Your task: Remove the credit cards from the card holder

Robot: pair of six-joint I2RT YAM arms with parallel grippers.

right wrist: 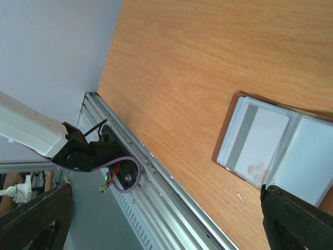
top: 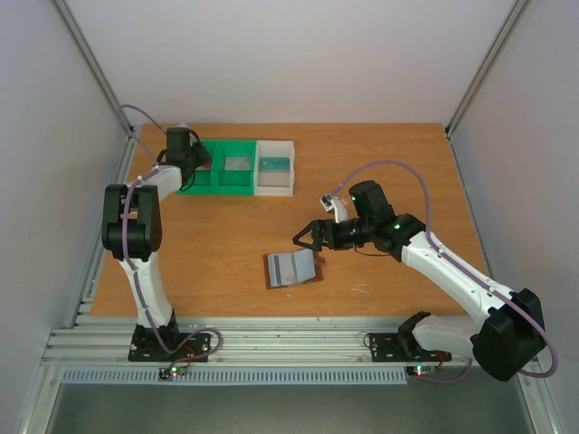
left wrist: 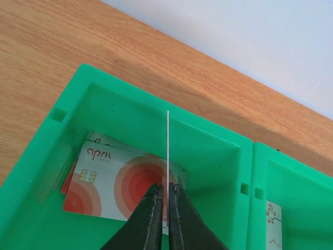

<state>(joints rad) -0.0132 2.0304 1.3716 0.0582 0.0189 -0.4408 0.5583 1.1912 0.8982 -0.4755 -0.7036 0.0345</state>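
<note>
Card holder [top: 291,268] lies open and flat on the bench [top: 389,172], about mid-width and closer to the near edge than the far one. It has a brown rim, with the clear sleeves facing up. In the right wrist view one sleeve holds a pale card [right wrist: 258,139] with a grey stripe. The other sleeve is cut off, so I can't tell its contents.

Right gripper [top: 308,237] is over the holder's far-right corner, fingers spread wide, nothing between them. It doesn't touch the holder.

Left gripper [left wrist: 166,186] is at the far-left corner of the bench, above a compartment of the green bin [left wrist: 67,99]. Its fingers are pinched on a thin white card [left wrist: 168,146], which stands upright and is seen edge-on.

Under it in that compartment is a red-circle card [left wrist: 114,182] with a chip, lying on top of other cards. The neighbouring green compartment holds a blossom-print card [left wrist: 273,219].

White bin [top: 274,167] sits against the green bin's right side, along the far edge.
</note>
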